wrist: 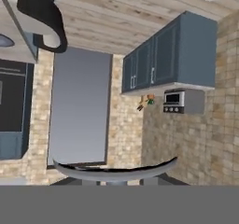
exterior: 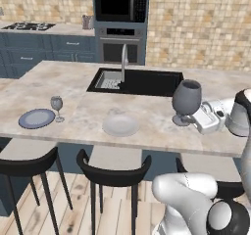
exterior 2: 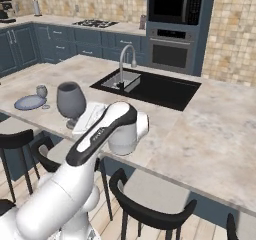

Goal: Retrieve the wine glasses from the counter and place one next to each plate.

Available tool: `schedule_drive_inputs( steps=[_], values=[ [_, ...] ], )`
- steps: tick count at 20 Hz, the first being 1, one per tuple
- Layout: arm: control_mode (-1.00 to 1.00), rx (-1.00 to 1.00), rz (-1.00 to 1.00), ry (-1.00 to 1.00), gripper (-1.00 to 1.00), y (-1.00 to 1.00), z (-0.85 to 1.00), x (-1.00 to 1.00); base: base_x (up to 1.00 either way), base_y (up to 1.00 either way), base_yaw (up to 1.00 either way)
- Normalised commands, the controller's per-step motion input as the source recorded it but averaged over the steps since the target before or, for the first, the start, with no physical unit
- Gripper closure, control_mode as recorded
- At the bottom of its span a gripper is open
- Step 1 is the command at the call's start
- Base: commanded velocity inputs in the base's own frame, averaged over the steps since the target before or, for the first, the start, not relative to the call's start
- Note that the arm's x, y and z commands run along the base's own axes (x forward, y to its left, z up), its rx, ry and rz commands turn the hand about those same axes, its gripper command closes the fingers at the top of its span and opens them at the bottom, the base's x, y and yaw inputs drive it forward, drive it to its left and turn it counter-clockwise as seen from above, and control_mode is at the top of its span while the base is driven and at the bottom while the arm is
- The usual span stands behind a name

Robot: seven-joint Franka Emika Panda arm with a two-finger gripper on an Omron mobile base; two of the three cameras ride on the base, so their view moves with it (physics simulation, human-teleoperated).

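Kitchen, rendered: beige marbled island top [exterior: 73,82] with a black sink [exterior: 147,82] set into it, faucet [exterior: 123,58] at the sink's far edge, toward the left. Basin looks bare apart from a pale rack or drain, hard to tell which.

Dark grey goblet [exterior: 187,101]: wide opaque bowl, short stem, round foot. Held upright in the air above the island at roughly 3 o'clock from the pale plate [exterior: 120,125], well apart from it. Gripper [exterior: 193,115] sits at the stem; jaws narrowly parted, apparently closed on the stem, contact partly hidden.

Clear glass [exterior: 57,106]: smaller, slim, upright, just beside the blue-grey plate [exterior: 37,118] at its 2 o'clock. Both plates bare.

Far counter [exterior: 63,29] carries the gas hob [exterior: 29,26]; oven and microwave [exterior: 120,6] beyond.
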Motion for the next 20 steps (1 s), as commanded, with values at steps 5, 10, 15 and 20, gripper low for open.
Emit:
schedule_drive_inputs(
  steps=[5, 10, 15, 20],
  values=[
    [-1.0, 0.0, 0.04, 0.16, 1.0, -0.16, -0.53, 1.0, 0.0, 0.0, 0.0],
    [-1.0, 0.0, 0.1, 0.06, 1.0, -0.37, -0.53, 0.89, 0.0, 0.0, 0.0],
    [-1.0, 0.0, 0.15, -0.04, 1.0, -0.24, -0.33, 0.59, 0.0, 0.0, 0.0],
    [-1.0, 0.0, 0.14, -0.09, 1.0, -0.15, -0.16, 0.53, 0.0, 0.0, 0.0]
  ],
)
